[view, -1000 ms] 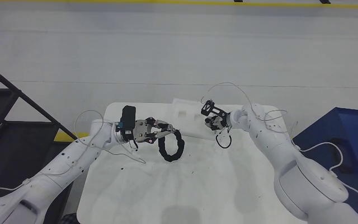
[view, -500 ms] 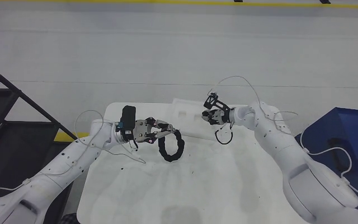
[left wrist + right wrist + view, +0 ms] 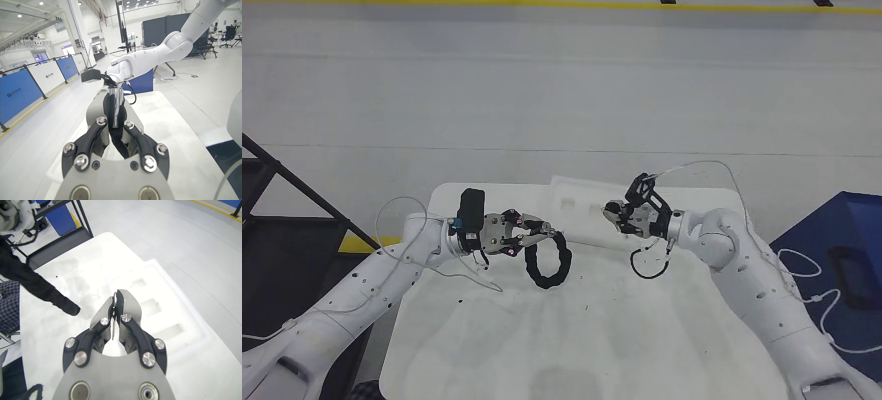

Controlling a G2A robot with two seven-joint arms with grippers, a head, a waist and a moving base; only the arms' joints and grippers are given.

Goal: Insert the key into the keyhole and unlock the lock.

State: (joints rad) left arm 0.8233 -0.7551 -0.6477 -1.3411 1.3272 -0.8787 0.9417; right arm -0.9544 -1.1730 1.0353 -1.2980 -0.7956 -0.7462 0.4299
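Note:
My left gripper point(image 3: 525, 238) point(image 3: 115, 98) is shut on the lock, a black cable loop point(image 3: 547, 263) with a chrome cylinder point(image 3: 115, 106) whose end points toward the right arm. It hovers over the left side of the white table point(image 3: 542, 340). My right gripper point(image 3: 618, 214) point(image 3: 115, 297) is shut on the key point(image 3: 113, 330); the head sits between the pads and the thin blade runs back toward the palm. It hangs above the foam tray point(image 3: 577, 210) point(image 3: 170, 313), a short gap right of the lock. The black cable point(image 3: 37, 285) crosses the right wrist view.
The white foam tray with rectangular recesses lies at the table's far edge. A blue bin point(image 3: 842, 250) stands off the table to the right and a black frame point(image 3: 282, 200) to the left. A thin black wire point(image 3: 647, 265) dangles under the right wrist.
The right arm's forearm has swung outward and its wrist has turned, the gripper staying over the foam tray with the key. The left arm and lock have not moved.

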